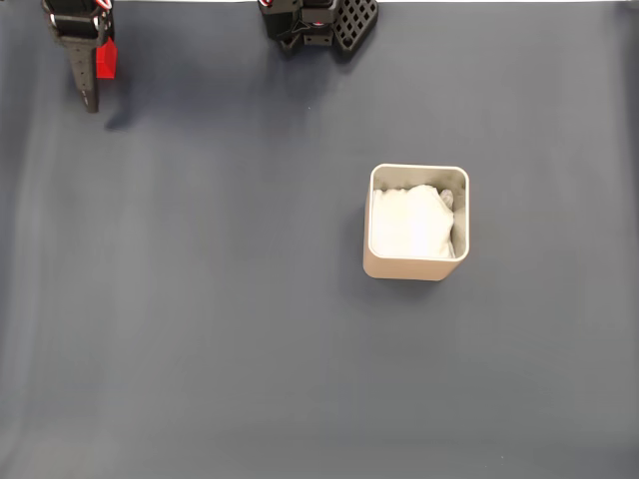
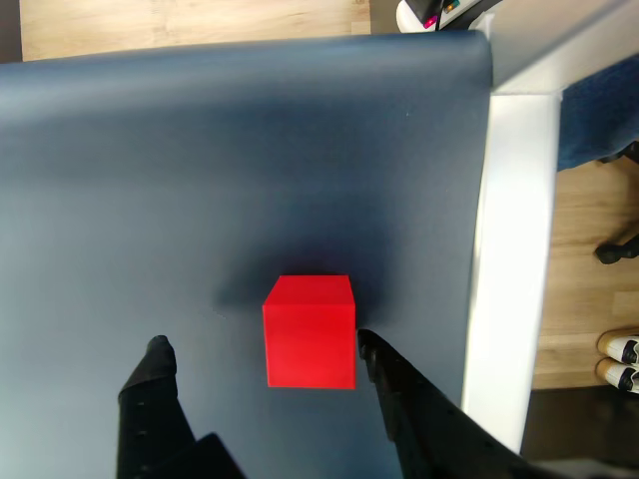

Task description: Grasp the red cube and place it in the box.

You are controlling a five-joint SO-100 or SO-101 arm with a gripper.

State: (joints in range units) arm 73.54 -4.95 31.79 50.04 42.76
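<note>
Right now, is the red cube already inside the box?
No. The box holds just white padding, while the red cube sits on the dark mat between the open fingers.

one red cube [image 2: 310, 331] sits on the mat in the wrist view. one beige box [image 1: 415, 264] stands in the fixed view, with one wad of white padding [image 1: 409, 224] inside it. one gripper [image 2: 262, 351] shows, with two black fingers [image 2: 150, 379]. one dark mat [image 1: 200, 299] covers the table. two shoes [image 2: 621, 361] show at the wrist view's right edge.
</note>
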